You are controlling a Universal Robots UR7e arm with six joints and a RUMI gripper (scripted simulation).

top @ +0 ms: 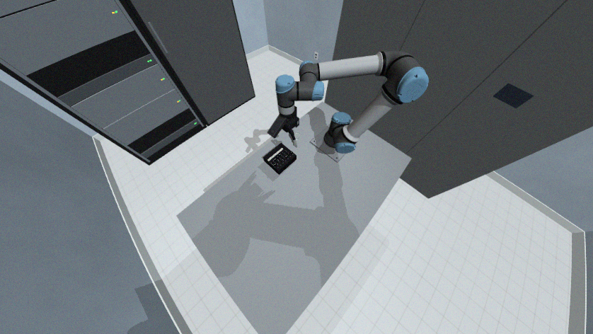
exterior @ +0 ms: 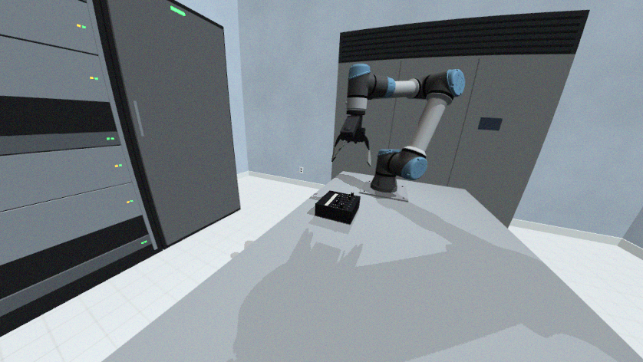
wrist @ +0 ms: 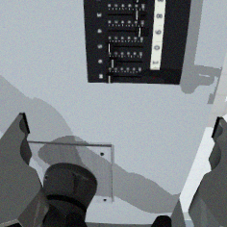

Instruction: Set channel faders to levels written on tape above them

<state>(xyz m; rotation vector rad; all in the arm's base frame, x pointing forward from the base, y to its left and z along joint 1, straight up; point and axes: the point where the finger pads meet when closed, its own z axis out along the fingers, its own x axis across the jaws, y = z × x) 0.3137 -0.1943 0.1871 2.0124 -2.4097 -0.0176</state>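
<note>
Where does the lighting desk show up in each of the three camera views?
Top: the lighting desk sits just left of centre, below the open gripper.
Exterior: the desk lies mid-frame on the table, in front of the arm's base plate.
Wrist: the desk fills the top centre, partly cut off.
Shared landmark: the white tape strip along one edge.

Pale blue walls [exterior: 288, 80] seen at centre and right of exterior view. White tiled floor [exterior: 112, 305] laid at lower left. Dark server rack [exterior: 54, 179] with small green and amber lights placed at left edge; tall grey cabinet [exterior: 179, 126] set beside it. Louvred grey unit [exterior: 517, 112] stood at upper right. Grey table [exterior: 404, 278] crossed by broad soft shadows.
</note>
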